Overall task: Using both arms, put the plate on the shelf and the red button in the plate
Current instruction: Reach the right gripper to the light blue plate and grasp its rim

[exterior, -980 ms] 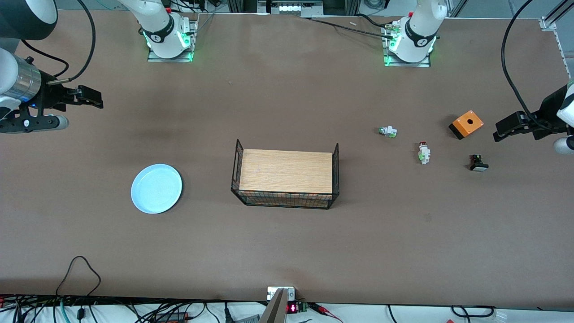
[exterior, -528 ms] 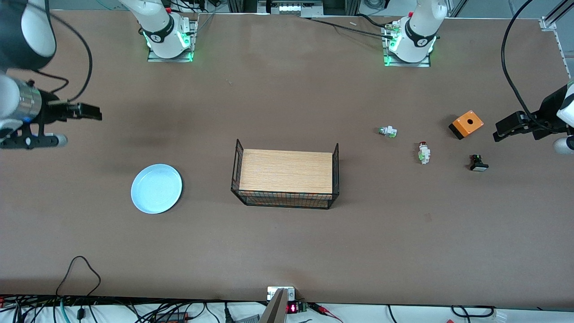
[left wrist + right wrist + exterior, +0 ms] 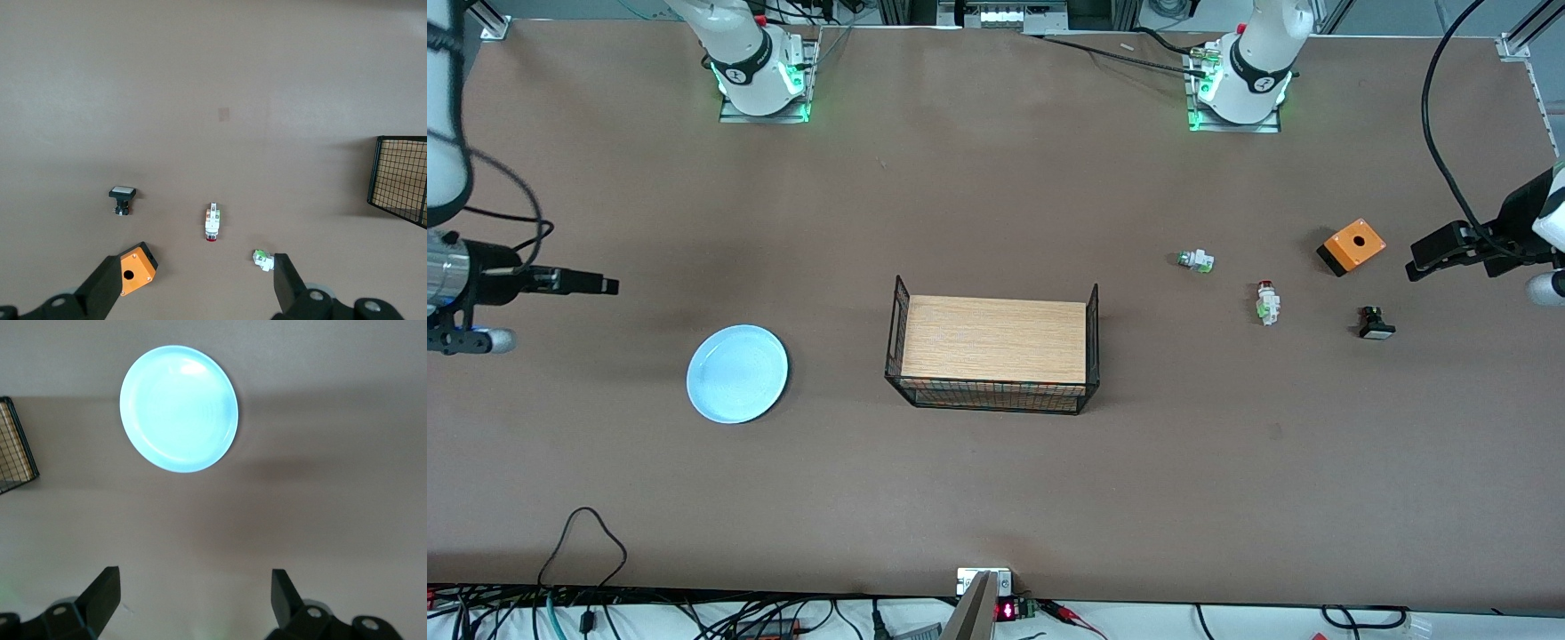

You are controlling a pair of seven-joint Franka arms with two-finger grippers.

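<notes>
The pale blue plate [image 3: 737, 373] lies flat on the table toward the right arm's end; it also shows in the right wrist view [image 3: 179, 408]. My right gripper [image 3: 605, 285] is open and empty, over bare table beside the plate; its fingers show wide apart in the right wrist view [image 3: 193, 593]. The red button [image 3: 1266, 302] lies on its side toward the left arm's end, also in the left wrist view [image 3: 212, 223]. My left gripper [image 3: 1418, 262] is open and empty, over the table beside the orange box; it also shows in the left wrist view [image 3: 198, 287].
A wood-topped wire rack [image 3: 993, 345] stands mid-table. Around the red button lie a green-capped white switch [image 3: 1196, 260], a black switch with a white cap [image 3: 1376, 324] and an orange box [image 3: 1352, 246]. Cables run along the table's front edge.
My right gripper has swung over the table toward the front camera, closer to the plate, and turned its fingers. The left arm and all objects have not moved.
</notes>
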